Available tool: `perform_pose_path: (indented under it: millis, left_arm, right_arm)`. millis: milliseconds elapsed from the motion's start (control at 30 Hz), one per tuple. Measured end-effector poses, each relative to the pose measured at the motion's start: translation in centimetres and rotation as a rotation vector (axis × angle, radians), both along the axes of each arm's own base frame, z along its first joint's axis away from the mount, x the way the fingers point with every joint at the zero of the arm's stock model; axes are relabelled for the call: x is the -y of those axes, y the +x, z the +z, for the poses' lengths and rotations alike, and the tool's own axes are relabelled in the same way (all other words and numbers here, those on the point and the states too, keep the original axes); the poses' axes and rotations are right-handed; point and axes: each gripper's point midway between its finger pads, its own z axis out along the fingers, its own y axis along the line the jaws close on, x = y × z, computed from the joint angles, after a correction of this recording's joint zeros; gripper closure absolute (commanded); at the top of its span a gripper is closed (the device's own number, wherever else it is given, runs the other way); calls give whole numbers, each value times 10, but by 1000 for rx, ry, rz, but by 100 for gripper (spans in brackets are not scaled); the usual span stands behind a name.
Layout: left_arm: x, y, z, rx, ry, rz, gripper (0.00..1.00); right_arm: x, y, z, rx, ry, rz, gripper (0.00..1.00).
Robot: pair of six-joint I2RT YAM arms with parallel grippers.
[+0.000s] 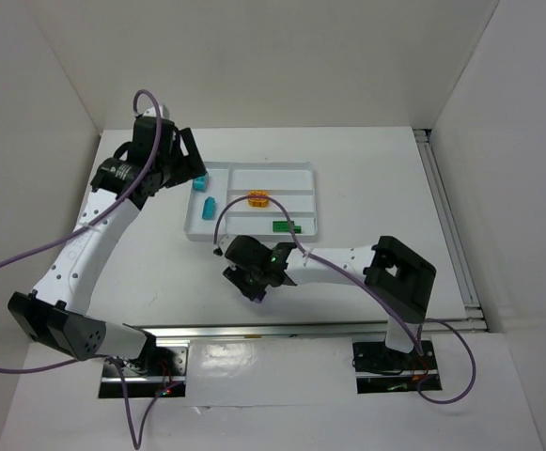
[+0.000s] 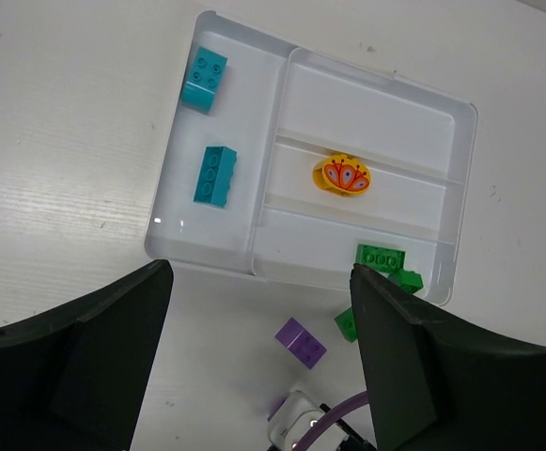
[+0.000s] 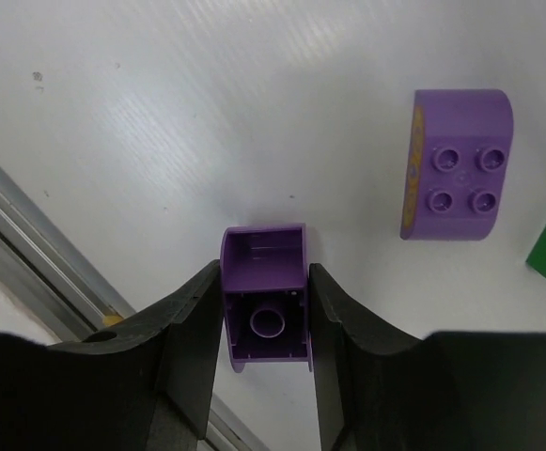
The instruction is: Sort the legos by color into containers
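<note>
Toward the desk's near edge, the right tool (image 3: 265,274) is clamped on a purple lego (image 3: 265,324), hollow underside showing; a second purple lego (image 3: 456,164) lies near it on the desk (image 3: 207,113); the left tool (image 2: 258,357), fingers apart, hangs by the left end of the white tray (image 2: 460,117) towards the far edge; the tray holds two cyan legos (image 2: 215,175), an orange-yellow piece (image 2: 345,175) and green legos (image 2: 381,256)

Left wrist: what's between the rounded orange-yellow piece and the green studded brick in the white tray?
Left wrist view: only a raised divider of the white plastic tray. The rounded orange-yellow piece and the green studded brick lie in adjacent sections.
</note>
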Motion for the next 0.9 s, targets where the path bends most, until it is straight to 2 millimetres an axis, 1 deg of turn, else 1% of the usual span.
perform_pose_path:
  millis: [100,167,200,267,300,333,400,533,600,633,700,767,867,900]
  left_arm:
    - [-2,0,0,0,1,4,12]
    - [-4,1,0,0,1,8,12]
    - [-5,1,0,0,2,12,12]
    - [-10,2,1,2,2,23,12]
    - [-12,2,2,4,1,28,12]
    - [-13,2,3,8,0,32,12]
    - [-16,1,6,15,-2,36,12]
    - [-17,-2,7,17,-5,19,12]
    - [-16,-4,2,3,-7,7,12]
    - [-15,-5,-2,-6,-10,-1,12]
    - [-12,-7,-8,-25,-15,-14,12]
    - [-9,-9,-13,-40,-25,-30,12]
    - [-5,-12,-19,-60,-35,-50,12]
    - [-4,-12,-21,-65,-38,-55,12]
  right_arm:
    - [2,4,3,18,-16,-14,71]
    - [3,9,9,40,-22,-29,71]
    - [5,14,13,50,-23,-45,71]
    - [4,25,29,71,-1,-82,70]
    - [5,37,40,84,20,-119,70]
    - [6,50,51,100,45,-155,70]
    - [14,89,77,138,106,-262,70]
    - [53,180,124,222,207,-508,70]
    - [67,223,143,262,249,-606,70]
    - [71,242,148,278,264,-642,70]
    - [73,267,149,294,283,-687,70]
    - [72,285,140,290,286,-712,70]
    - [71,307,116,275,273,-743,69]
    - [70,313,105,265,264,-752,69]
